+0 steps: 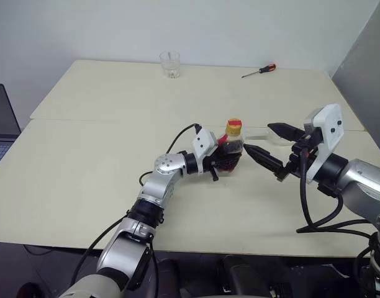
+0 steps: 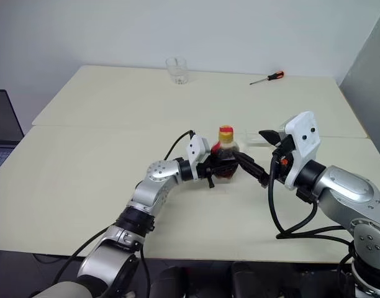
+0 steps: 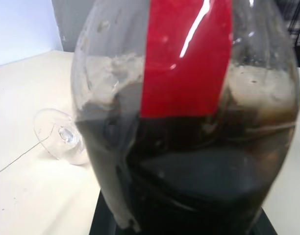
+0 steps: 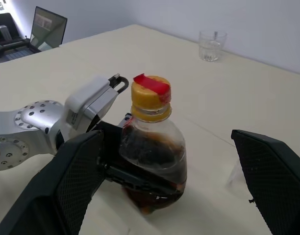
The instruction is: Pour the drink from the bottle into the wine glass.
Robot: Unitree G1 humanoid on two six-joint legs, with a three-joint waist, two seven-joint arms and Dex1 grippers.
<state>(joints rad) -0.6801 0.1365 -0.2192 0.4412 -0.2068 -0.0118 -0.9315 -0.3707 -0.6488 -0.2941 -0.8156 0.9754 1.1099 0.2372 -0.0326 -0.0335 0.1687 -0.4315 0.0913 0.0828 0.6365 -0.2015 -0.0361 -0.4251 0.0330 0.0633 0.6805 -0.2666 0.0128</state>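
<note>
Table (image 1: 84,174), bottle (image 4: 152,156), fallen wine glass (image 3: 62,137)

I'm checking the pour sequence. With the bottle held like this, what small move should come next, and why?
Probably bring the open right gripper onto the yellow cap to unscrew it. The left gripper holds the bottle upright, the cap is on, and the wine glass lies on its side.

The bottle (image 4: 152,159) is clear plastic with a yellow cap (image 4: 150,98) topped in red, a red label strip (image 3: 187,58), and near-black drink (image 3: 189,181) inside. At the table's (image 1: 84,174) twelve o'clock — pale cream surface — stands a clear tumbler (image 1: 170,64); at one o'clock lies a red-handled screwdriver (image 1: 259,71).
</note>
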